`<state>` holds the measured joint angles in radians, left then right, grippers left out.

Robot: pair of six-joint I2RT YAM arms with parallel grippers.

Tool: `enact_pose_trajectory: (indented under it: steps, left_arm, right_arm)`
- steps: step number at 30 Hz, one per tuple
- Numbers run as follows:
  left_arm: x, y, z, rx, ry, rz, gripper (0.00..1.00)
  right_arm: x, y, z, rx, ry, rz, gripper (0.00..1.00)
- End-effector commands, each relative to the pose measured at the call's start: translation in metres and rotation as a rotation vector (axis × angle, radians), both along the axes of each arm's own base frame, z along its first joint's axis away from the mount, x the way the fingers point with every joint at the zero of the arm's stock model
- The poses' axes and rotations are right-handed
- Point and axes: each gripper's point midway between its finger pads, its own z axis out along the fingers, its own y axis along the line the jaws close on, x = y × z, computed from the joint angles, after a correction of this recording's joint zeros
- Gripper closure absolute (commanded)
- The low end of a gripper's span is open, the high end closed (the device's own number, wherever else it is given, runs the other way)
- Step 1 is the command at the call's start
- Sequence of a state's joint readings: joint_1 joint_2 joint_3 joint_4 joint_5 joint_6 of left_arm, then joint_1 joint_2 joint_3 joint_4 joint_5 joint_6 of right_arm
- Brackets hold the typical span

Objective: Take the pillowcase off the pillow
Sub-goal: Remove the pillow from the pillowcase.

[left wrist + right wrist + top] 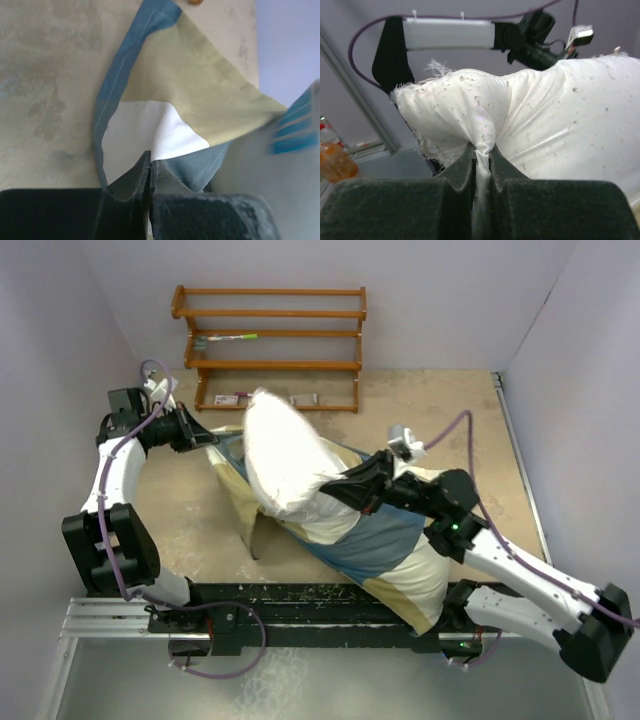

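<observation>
The plump white pillow sticks out of the pillowcase, whose tan, cream and blue fabric lies bunched round its lower half towards the front right. My left gripper is at the left of the pillow, shut on the pillowcase's blue-edged open end; its jaws pinch the fabric. My right gripper is at the pillow's right side. It is shut on a twisted fold of the speckled white pillow, with the pinch between the fingertips.
A wooden shelf rack stands at the back wall with a few small items on it. White walls close the left, back and right. A metal rail runs along the front. An orange bottle shows in the right wrist view.
</observation>
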<state>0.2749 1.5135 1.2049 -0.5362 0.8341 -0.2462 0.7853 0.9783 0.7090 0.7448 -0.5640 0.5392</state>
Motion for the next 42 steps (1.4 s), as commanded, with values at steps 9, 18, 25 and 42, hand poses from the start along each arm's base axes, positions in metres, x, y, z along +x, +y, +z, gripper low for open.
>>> enact_pose_trajectory:
  steps: [9, 18, 25, 42]
  left_arm:
    - [0.034, 0.103, 0.386, 0.359, -1.021, 0.428, 1.0]
    - [0.003, 0.016, 0.444, 0.283, -1.154, 0.186, 1.0]
    - [0.037, -0.124, 0.195, 0.373, -0.672, -0.299, 0.95]
    - [-0.034, -0.078, 0.049, 0.521, -0.42, -0.668, 0.0]
  right_arm:
    - [0.02, -0.107, 0.216, 0.469, -0.327, -0.561, 1.0]
    - [0.086, -0.15, 0.21, 0.624, 0.014, -0.895, 1.0]
    - [0.146, -0.151, 0.007, 0.309, 0.458, -1.216, 1.0]
    - [0.091, -0.215, -0.127, -0.101, 0.665, -1.398, 0.16]
